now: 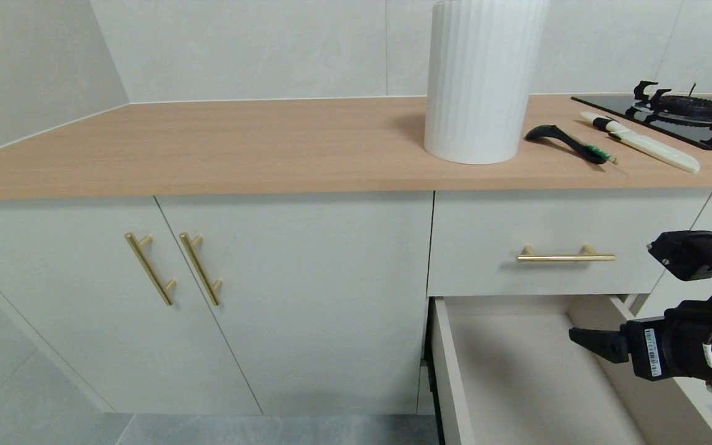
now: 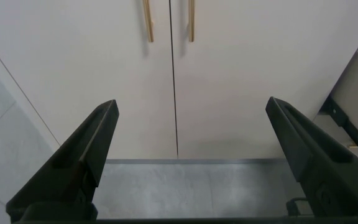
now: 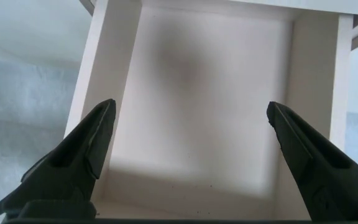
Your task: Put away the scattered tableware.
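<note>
Against grey tiled walls, wood counter holds knife.

A pale wooden countertop carries a tall white ribbed cylindrical container and, at its far right, a black glass gas hob. Below, two pale cabinet doors bear slim brass bar handles; grey wall tiles rise behind
</note>
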Motion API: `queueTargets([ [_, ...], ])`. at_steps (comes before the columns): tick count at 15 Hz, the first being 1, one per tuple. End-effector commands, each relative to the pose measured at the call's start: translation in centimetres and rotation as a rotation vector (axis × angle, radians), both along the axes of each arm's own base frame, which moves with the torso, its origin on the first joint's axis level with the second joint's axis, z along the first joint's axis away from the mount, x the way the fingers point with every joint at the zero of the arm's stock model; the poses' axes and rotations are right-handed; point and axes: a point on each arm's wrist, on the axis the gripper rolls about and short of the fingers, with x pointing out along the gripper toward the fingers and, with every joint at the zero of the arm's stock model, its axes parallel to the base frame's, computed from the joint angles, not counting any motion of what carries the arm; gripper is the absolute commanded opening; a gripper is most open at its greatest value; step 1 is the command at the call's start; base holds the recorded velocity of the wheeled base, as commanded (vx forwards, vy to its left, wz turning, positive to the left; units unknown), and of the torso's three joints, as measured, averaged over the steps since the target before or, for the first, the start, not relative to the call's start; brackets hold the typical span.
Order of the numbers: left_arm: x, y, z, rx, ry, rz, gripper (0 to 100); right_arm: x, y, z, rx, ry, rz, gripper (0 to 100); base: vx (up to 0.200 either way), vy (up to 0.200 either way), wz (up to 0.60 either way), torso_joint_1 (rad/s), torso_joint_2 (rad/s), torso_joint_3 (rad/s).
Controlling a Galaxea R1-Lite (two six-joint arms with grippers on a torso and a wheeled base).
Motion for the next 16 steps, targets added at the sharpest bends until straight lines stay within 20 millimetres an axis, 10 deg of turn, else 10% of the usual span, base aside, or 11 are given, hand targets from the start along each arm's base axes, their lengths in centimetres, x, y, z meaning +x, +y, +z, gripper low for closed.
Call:
queueTargets([
  [1, 0.01, 0.0, -0.01, 0.0, 0.002, 0.001, 100, -0.02, -0.01, 0.08, 0.002, -0.004, 0.0, 100, 0.0, 0.0, 0.0, 0.032, -0.23, -0.193],
  [16, 0.01, 0.0, -0.01, 0.0, 0.002, 0.001, 100, 0.14, 0.06, -0.08, -0.009, 0.0, -0.003, 100, 0.0, 0.0, 0.0, 0.14, -0.42, -0.286],
])
